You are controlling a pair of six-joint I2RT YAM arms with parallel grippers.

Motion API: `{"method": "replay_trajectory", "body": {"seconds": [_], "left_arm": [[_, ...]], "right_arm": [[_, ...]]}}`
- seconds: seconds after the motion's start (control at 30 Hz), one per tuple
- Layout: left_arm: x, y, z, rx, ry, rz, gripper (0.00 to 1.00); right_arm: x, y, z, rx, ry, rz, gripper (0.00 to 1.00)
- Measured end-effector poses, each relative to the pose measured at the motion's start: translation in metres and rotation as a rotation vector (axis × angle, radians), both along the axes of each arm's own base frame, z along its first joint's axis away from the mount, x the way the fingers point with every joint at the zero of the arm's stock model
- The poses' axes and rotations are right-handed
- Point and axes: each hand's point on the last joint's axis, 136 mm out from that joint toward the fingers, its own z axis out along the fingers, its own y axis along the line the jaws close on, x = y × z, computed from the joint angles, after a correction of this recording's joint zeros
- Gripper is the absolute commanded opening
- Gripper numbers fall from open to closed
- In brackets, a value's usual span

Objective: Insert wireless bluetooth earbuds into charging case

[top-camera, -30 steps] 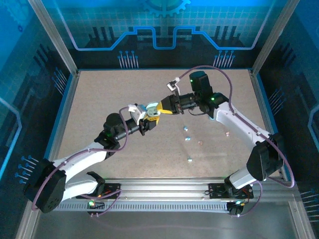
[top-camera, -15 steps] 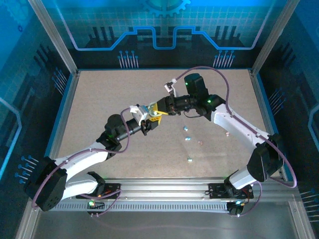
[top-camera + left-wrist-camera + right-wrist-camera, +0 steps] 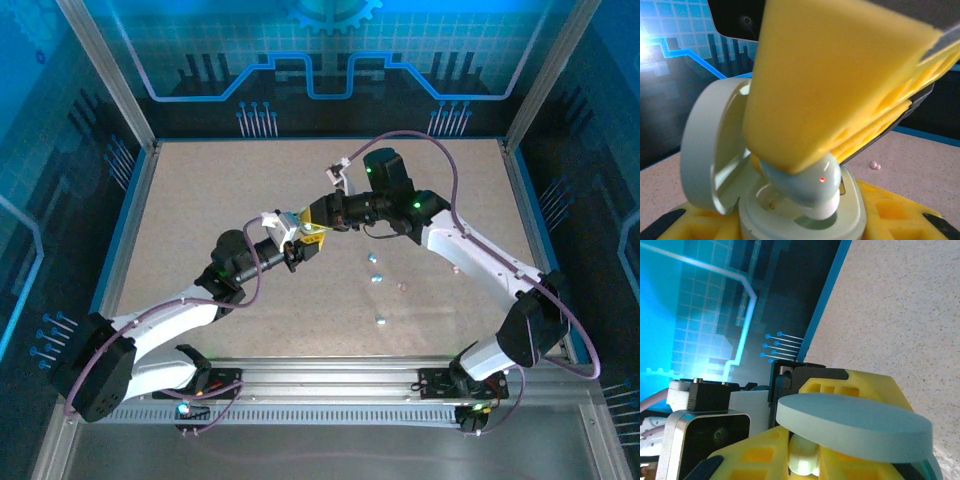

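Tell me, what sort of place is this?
Probably a robot work cell or demo booth: a speckled beige tabletop fenced by silver aluminium frame posts, glowing blue circuit-pattern wall panels, and a white-and-black left arm and right arm mounted at its near edge.

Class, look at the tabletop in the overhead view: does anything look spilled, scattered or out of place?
Yes. Several tiny pale bluish earbuds and a pinkish one lie strewn loose across the speckled beige tabletop beside the right arm, apart from the open pale-green charging case.
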Motion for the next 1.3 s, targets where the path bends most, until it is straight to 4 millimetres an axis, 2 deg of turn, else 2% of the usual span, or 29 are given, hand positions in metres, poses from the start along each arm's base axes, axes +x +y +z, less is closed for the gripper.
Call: {"method": "replay_trajectory", "body": {"seconds": [0.83,1.3], "left_arm": [[0.001,0.0,0.001,-0.005,-0.001,0.012,0.34],[0.001,0.0,0.002,-0.01,0.003,0.008,0.34]], "right_arm": [[-0.003,0.001,-0.002,-0.121,-0.081,-0.026,0.22],[0.007,0.004,-0.002,-0.129,-0.131,-0.074,0.23]]}}
